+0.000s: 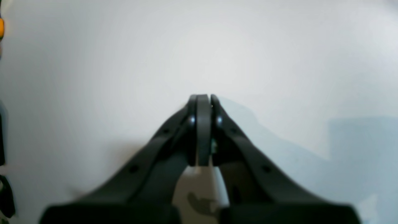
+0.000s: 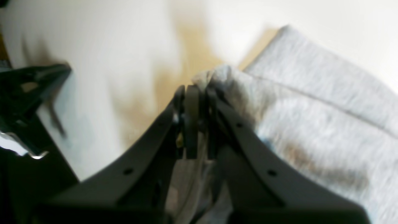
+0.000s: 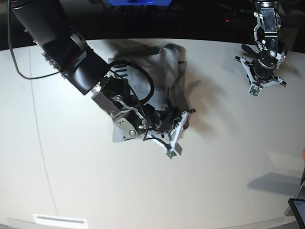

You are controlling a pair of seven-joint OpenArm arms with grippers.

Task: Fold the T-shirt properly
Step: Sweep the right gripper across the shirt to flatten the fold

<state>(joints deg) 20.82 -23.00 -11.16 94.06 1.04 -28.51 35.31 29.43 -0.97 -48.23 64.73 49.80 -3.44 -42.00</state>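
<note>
One T-shirt (image 3: pixel 164 71) and two arms share a single white worktop (image 3: pixel 228 157), and nothing else of the task is on it. The shirt is heather-grey and lies crumpled in a heap toward the far middle of the worktop in the base view, partly covered by the right arm (image 3: pixel 71 52), which reaches across it from the upper left of that view. The right claw (image 2: pixel 196 90) has its two black fingers drawn together on a bunched fold of the grey cloth; in the right wrist view the fabric wells up just past the fingertips and spreads away to the right, where one stitched seam line runs across it. In the base view the right claw (image 3: pixel 183 117) sits at the near right edge of the heap, raised above the worktop. Part of some dark lettering can be made out on the upper left of the shirt in the base view; both wrist views are blurred. The left claw (image 1: pixel 203 98) is pressed fully together with nothing between its fingers, and only bare worktop shows ahead of it, with a soft shadow falling to its right. In the base view the left claw (image 3: pixel 261 78) is at the far right of the worktop, well apart from the shirt. At the lower right corner of the base view the edge of one dark flat object (image 3: pixel 298 210) shows, too cropped to identify.
</note>
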